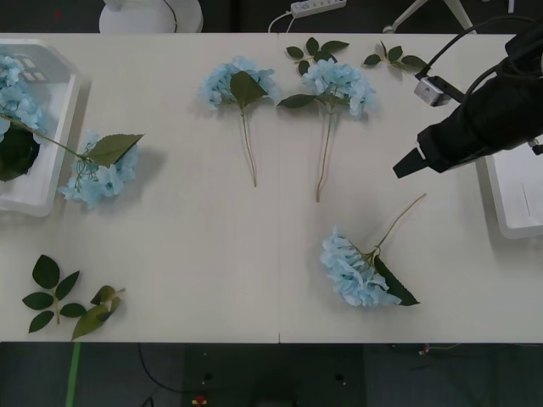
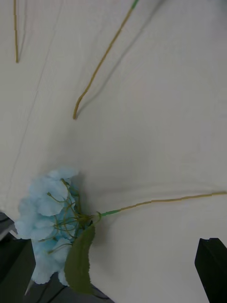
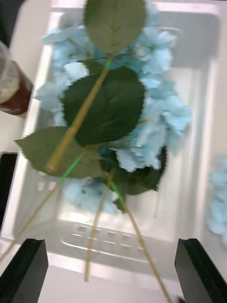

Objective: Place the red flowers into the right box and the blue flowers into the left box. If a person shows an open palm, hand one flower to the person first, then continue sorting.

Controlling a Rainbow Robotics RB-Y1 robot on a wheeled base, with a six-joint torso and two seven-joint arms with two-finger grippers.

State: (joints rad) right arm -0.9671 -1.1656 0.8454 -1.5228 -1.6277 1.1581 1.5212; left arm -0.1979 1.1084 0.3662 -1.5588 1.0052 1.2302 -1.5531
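Starting at the right claw [image 1: 405,167]: hanging empty above the bench [image 1: 195,254], spread by the look of it, going by the two black fingers [image 2: 212,267] parked in their corners of the wrist view. Probably lined up for the nearest of the blue flowers [image 1: 361,271], lying on the bench just robot-side of it, head toward the robot, stalk tip pointing back up at the claw. Handy for a pinch on the stalk.

Right beside that claw on its outer side: the right box [image 1: 517,199], nothing in the visible bit. Fair enough, with every bloom around being blue.

Further out from the right claw, across the bench: two more blue ones side by side, heads away from the robot. Then a fourth way over by the left box [image 1: 51,110], head on the bench and stalk draped over the rim. Not properly in, so probably due a nudge.

Left claw [image 3: 113,248]: spread wide, holding nothing, hovering right over the left box. Under it, a pile of blue heads and leaves, roughly three stalks, can't split the heads cleanly.

Tally: four blue out, about three in, two boxes, plus four or so loose leaf sprigs [image 1: 53,292] to ignore.
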